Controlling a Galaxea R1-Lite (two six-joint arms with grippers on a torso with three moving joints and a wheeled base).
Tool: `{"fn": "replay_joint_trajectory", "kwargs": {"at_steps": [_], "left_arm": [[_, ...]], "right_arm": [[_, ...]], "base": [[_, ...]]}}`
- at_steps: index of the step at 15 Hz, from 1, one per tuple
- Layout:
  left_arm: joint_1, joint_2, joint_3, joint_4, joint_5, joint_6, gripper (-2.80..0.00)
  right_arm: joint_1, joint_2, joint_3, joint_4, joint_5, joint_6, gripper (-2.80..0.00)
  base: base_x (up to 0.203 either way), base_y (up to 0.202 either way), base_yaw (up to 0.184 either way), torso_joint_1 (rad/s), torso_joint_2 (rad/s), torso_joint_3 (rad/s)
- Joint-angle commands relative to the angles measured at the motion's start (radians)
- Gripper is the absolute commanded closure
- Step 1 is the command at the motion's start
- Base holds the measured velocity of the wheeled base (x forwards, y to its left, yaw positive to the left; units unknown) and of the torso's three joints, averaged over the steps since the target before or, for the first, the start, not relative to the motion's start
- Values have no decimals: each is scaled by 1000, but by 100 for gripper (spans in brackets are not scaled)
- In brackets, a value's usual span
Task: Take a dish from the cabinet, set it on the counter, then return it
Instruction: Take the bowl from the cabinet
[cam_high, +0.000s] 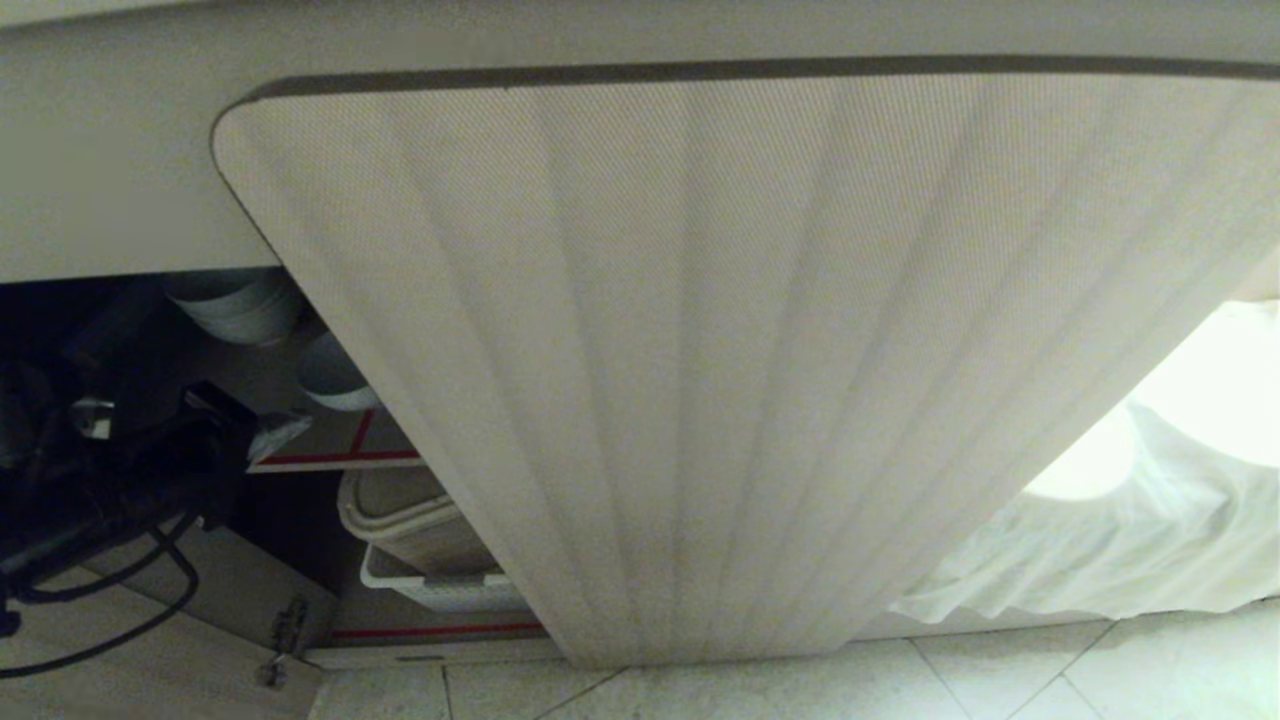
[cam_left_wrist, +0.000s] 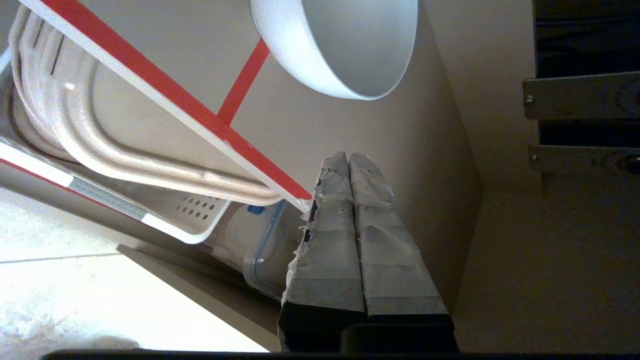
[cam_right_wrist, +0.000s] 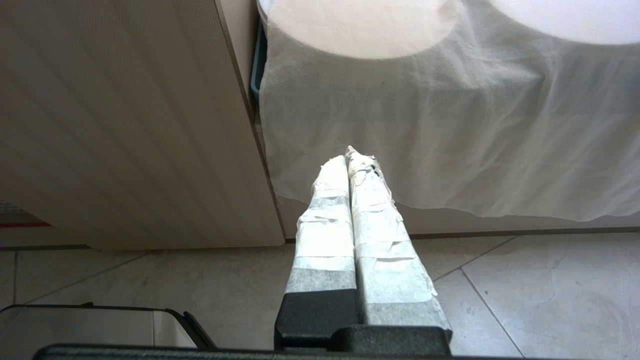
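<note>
At the left of the head view the left gripper (cam_high: 275, 432) is closed and empty at the cabinet (cam_high: 700, 350) shelf, probably because the dish (cam_left_wrist: 345, 47) rests there.

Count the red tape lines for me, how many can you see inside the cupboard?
3: one along the upper shelf edge, one running back across that shelf, one along the bottom edge. The door may hide more.

Dish (cam_left_wrist: 345, 45) on cabinet (cam_high: 700, 350) shelf
</note>
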Motion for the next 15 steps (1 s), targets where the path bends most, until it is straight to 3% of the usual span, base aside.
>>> {"fn": "replay_joint_trajectory", "kwargs": {"at_steps": [1,6,7,15], "left_arm": [[1,1,1,-6,3,-6,0],[0,-4,1,-7,18,-8,0],[0,-6,1,-6,26,-8,-280],[-2,-6,8,-12,30,-5,-280]], "right_arm": [[0,0,0,0,0,0,0],[1,0,0,0,0,0,0],[0,0,0,0,-1,0,0],[1,0,0,0,-1,0,0]], "base": [[0,0,0,0,0,0],[0,0,0,0,0,0],[0,0,0,0,0,0],[0,0,0,0,0,0]]}}
